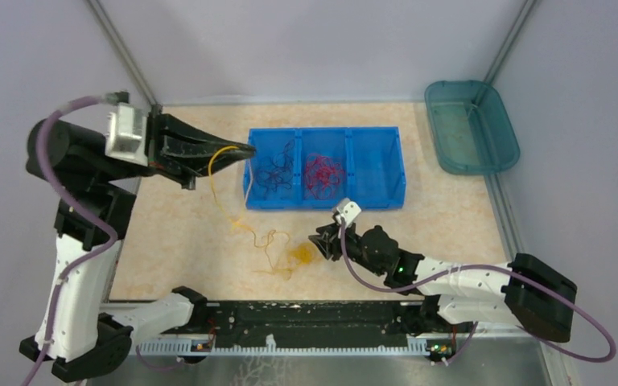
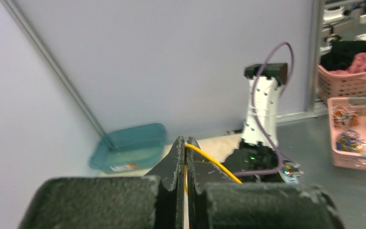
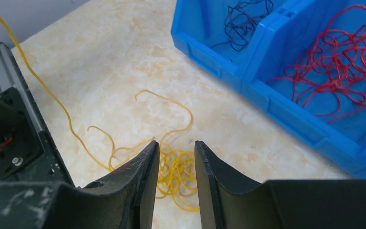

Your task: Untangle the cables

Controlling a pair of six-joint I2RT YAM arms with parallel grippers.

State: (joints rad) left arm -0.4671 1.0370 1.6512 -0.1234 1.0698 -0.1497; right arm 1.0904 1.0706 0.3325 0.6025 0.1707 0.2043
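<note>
Top external view shows the left gripper (image 1: 245, 151) clenched on a yellow cable (image 1: 214, 173) rising from the yellow tangle (image 1: 296, 255) at mid-frame — the right gripper (image 1: 320, 241), jaws parted just beside it, probably must pin that clump next — with navy cables (image 1: 272, 170) and red cables (image 1: 322, 172) in the blue bin (image 1: 374, 131).

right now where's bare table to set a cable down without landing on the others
Bare tabletop lies right of the blue bin, in front of the teal tray; the bin's right compartment also looks empty. Crowded: in front of the bin, where yellow cables sprawl between the left hand, gripping one, and the open right hand.
</note>
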